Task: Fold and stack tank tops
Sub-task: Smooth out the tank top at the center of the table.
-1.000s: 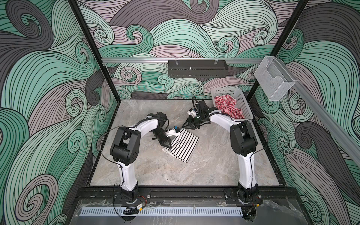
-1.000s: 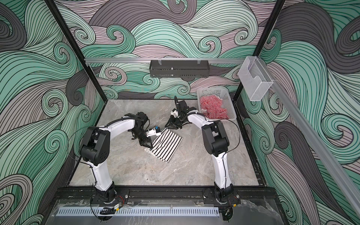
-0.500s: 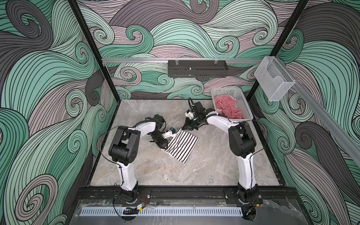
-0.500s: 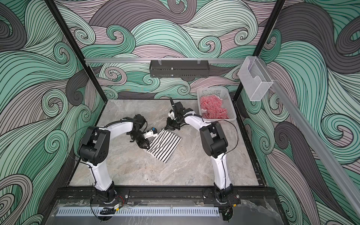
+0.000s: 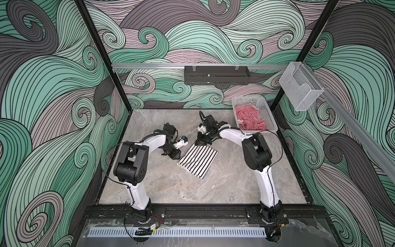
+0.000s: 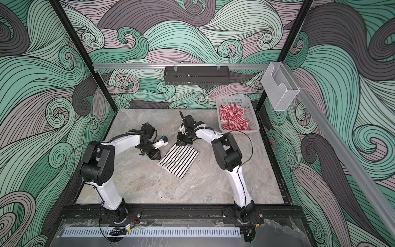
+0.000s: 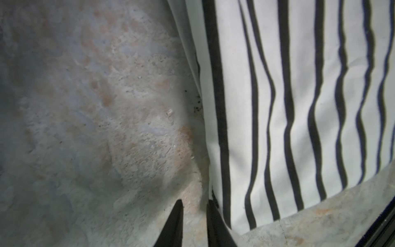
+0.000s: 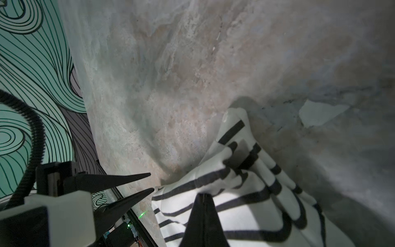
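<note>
Black-and-white tank top (image 5: 197, 159) on the counter (image 5: 171, 188): right fingers (image 8: 205, 220) clench its bunched 12 o'clock corner, seen only from the right wrist. Left fingers (image 7: 174, 226), slightly parted and empty, sit beside its 9 o'clock edge. Only the top views show the red-and-white tank top (image 5: 249, 119) in the basket (image 5: 269, 115) at 1 o'clock.

Walls (image 5: 203, 32): teal-grey wave mural. Floor (image 5: 171, 188): grey marble. Black tray (image 5: 217, 74), upper centre; clear bin (image 5: 299, 89), upper right.

White basket (image 5: 267, 114) on marble table (image 5: 171, 188)
</note>
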{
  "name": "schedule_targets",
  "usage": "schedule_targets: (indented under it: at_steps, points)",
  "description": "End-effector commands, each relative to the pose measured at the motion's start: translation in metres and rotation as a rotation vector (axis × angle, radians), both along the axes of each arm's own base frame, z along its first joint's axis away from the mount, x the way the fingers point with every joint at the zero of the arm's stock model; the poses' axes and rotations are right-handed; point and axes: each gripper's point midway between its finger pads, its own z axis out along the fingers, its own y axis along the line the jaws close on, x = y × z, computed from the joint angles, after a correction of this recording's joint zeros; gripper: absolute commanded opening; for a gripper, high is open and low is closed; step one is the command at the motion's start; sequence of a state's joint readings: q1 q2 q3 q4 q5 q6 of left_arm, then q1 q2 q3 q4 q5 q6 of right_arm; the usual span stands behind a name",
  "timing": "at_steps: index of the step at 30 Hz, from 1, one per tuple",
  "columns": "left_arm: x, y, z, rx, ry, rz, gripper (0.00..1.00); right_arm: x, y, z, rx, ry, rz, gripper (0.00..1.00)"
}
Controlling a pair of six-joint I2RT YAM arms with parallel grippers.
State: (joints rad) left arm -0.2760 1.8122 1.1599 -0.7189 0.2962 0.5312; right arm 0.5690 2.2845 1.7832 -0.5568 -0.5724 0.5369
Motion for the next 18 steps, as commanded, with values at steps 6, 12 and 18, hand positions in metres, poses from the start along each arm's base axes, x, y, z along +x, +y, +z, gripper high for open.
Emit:
schedule_targets:
  at_steps: [6, 12, 18]
  points:
    - [0.007, 0.02, -0.02, 0.11, -0.009, 0.057, 0.24, 0.02, 0.011, -0.024, -0.017, 0.031, -0.031, 0.0]
    - [0.016, 0.02, 0.013, 0.111, -0.097, 0.086, 0.24, 0.009, 0.009, 0.007, 0.026, -0.02, -0.017, 0.05]
    - [0.01, -0.022, 0.067, -0.033, -0.158, -0.012, 0.27, -0.012, -0.018, 0.055, 0.019, -0.146, -0.022, 0.2]
